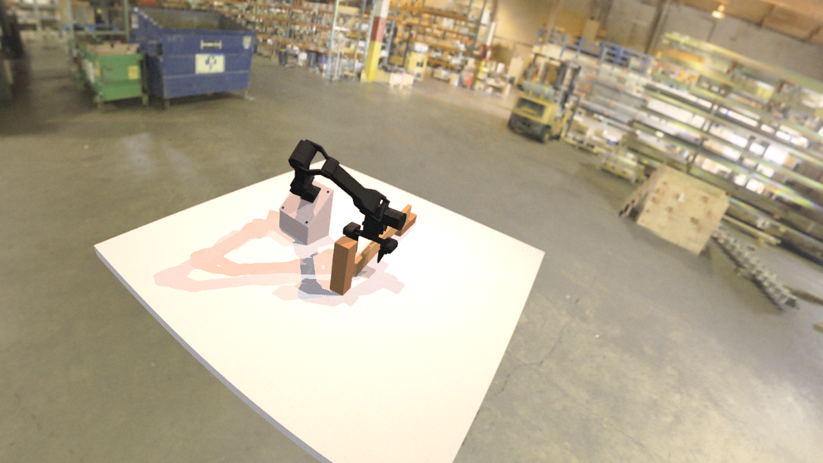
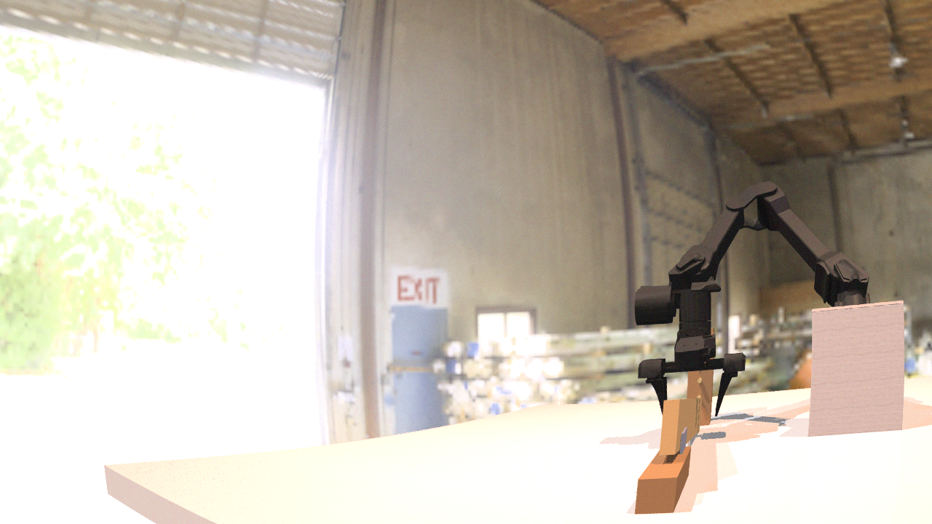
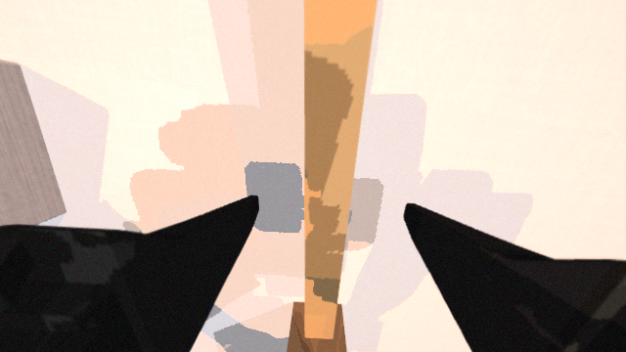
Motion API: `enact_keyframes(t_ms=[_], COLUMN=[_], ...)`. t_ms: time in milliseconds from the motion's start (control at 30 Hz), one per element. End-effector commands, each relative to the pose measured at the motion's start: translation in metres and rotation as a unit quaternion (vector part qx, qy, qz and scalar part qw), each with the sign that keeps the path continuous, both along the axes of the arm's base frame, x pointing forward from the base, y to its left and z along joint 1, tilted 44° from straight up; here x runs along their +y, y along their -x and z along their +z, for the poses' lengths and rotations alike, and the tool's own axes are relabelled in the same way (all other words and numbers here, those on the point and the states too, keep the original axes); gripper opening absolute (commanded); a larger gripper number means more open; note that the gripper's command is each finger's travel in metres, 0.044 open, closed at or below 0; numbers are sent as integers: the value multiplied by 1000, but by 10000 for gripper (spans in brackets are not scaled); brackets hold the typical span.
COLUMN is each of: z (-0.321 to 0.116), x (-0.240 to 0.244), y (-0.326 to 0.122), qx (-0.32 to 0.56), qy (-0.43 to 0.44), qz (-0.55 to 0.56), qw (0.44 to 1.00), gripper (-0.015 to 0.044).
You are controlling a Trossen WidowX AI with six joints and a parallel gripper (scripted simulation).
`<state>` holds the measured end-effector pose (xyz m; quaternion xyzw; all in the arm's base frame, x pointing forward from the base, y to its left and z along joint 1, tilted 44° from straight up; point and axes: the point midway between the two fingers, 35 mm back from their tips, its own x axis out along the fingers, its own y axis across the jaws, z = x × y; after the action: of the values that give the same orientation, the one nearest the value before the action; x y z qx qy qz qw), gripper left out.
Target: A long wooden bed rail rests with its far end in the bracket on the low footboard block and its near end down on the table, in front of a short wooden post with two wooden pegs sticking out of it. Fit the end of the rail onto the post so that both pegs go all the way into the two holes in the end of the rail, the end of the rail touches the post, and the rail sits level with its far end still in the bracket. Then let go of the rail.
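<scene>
The long wooden rail slopes from the low footboard block down toward the post. Its far end sits at the bracket. The upright post stands at the rail's near end. Its two pegs show in the exterior view, the upper peg above the lower one; the wrist view does not show them. My gripper points down, open and empty, one finger on each side of the rail. The holes and the near end's contact with the table are hidden.
The arm's grey base block stands to one side of the rail. The white table's edge shows in the top and exterior views. Arm shadows fall across the table around the rail and post.
</scene>
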<state>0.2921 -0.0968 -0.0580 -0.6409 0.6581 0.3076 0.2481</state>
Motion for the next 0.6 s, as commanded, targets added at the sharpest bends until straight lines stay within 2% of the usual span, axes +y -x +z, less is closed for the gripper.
enact_keyframes(t_ms=[0,200,567], z=[-7,-12,-12], x=[-7,-12,-12], y=[4,5,5], qx=[6,7,7], qy=[3,4,4], qz=[-1,-1,-1], qw=[1000,1000,1000], gripper=[440,440,151])
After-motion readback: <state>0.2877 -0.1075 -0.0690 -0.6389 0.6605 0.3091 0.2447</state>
